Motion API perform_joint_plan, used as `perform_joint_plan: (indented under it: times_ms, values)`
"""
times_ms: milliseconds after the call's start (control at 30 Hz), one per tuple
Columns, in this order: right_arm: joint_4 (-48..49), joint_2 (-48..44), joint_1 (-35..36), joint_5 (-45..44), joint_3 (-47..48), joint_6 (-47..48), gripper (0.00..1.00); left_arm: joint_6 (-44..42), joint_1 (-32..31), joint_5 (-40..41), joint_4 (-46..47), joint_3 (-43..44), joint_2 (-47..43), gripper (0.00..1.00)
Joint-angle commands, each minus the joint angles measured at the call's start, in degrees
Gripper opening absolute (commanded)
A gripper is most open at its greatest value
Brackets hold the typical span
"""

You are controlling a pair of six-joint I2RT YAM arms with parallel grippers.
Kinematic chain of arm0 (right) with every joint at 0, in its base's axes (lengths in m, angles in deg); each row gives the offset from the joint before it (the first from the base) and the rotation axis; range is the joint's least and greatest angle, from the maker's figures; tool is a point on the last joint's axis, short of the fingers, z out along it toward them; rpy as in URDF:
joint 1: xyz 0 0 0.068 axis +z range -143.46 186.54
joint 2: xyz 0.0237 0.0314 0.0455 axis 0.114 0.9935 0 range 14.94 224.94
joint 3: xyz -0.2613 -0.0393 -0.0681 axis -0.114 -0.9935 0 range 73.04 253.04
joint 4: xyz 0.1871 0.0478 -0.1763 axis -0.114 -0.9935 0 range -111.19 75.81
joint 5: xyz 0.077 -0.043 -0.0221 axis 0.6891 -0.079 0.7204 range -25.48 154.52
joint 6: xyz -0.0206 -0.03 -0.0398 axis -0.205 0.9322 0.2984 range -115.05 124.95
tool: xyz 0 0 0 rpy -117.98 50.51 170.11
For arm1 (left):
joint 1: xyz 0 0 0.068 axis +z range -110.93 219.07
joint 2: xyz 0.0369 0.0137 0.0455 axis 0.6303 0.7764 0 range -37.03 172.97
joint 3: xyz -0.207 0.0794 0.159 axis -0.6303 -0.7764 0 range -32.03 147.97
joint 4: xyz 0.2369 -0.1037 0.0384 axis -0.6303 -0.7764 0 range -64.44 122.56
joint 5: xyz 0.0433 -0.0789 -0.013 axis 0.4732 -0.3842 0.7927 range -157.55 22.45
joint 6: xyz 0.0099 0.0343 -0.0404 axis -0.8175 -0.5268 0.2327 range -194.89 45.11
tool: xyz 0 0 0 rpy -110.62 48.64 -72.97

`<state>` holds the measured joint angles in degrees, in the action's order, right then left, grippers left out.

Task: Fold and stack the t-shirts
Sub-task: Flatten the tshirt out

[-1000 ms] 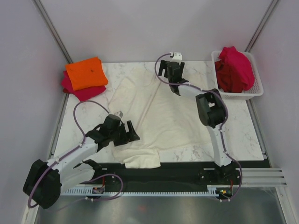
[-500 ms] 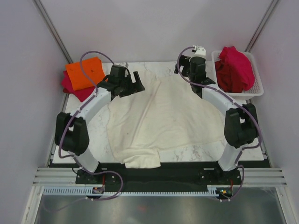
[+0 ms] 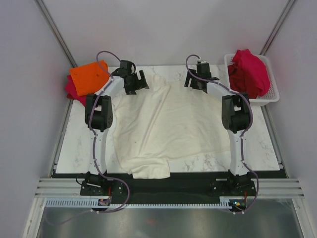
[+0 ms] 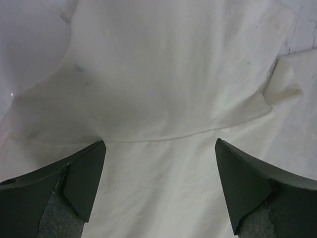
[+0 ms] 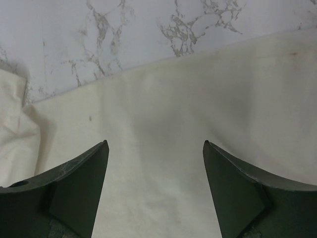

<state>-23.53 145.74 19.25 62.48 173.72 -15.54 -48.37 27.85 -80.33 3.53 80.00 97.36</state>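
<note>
Left of the spread cream-white t-shirt (image 3: 168,129), an orange t-shirt (image 3: 89,77) hides most of a crimson t-shirt (image 3: 74,92). Over its far edge the left gripper (image 4: 159,143) and right gripper (image 5: 155,143) gape, clamping nothing (finger bases cropped). Rightward, a crimson heap (image 3: 247,72) fills the basket (image 3: 270,97).

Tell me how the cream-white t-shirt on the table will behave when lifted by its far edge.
Probably floppy: the cream-white t-shirt lies flat with soft creases and a turned-over corner. Lifted, it would likely sag between grip points. Pushed, it may bunch rather than slide on the table.
</note>
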Motion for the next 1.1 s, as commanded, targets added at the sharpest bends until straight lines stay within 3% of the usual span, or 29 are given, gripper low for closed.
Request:
perform_joint_plan:
  times_ms: [0, 133, 367, 500, 700, 800, 900, 1067]
  values:
    - [-3.82, 6.89, -2.6, -0.77, 6.53, -2.97, 0.86, -3.76, 0.23, -2.78, -6.37, 9.68, 4.38, 0.99]
    - [-9.1, 14.82, -6.29, -0.42, 16.01, -7.97, 0.86, -4.46, 1.82, -4.62, -12.17, 21.89, 13.5, 1.0]
    - [-10.43, 18.26, -10.25, -1.38, 20.34, -11.5, 0.88, -4.2, 4.63, -6.64, -11.32, 40.81, 23.72, 1.0]
    - [-11.66, 17.82, -10.69, -1.48, 19.38, -14.04, 0.88, -4.2, 5.86, -7.62, -5.0, 40.64, 23.99, 1.0]
    - [-9.82, 13.25, -8.32, 1.95, 10.42, -16.25, 0.93, -4.03, 8.49, -6.73, 3.62, 41.25, 22.94, 1.0]
    - [-10.25, 12.2, -5.6, 1.18, 12.59, -14.06, 0.98, -2.62, 9.9, -8.49, 4.43, 40.99, 21.1, 1.0]
    - [-12.09, 9.66, -3.84, -2.87, 17.07, -9.93, 0.98, -4.9, 8.42, -9.28, 4.43, 36.7, 13.21, 1.0]
    - [-15.26, 0.62, -1.55, -9.37, 21.39, -4.04, 0.98, -6.05, 4.99, -6.39, 4.16, 20.45, -7.71, 1.0]
